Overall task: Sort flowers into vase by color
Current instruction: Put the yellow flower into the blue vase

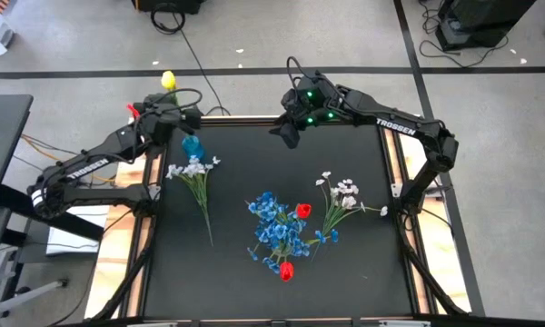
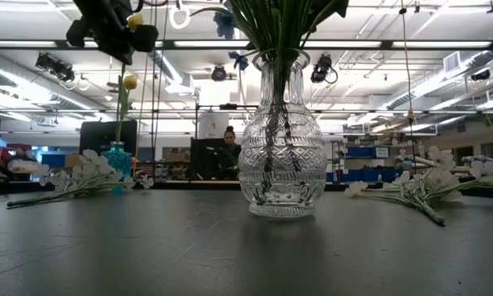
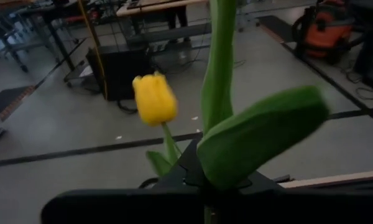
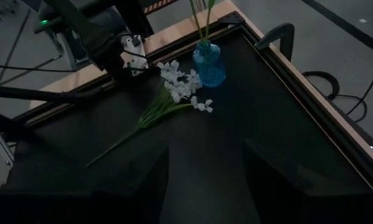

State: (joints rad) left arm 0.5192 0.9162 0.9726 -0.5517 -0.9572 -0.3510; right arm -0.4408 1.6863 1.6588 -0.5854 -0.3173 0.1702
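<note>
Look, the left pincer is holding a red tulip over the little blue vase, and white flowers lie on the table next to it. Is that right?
Not quite. The tulip is yellow, not red: the left wrist view shows the yellow tulip with its green stem held in the left pincer. The rest holds: it hangs over the small blue glass vase, and the sprig of small white blossoms lies beside it.

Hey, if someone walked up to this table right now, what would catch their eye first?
Probably the yellow tulip, held up by the left gripper over the blue vase at the table's far left corner. Next, the tangle of blue flowers with red tulips in the middle, white sprigs lying on either side.
</note>
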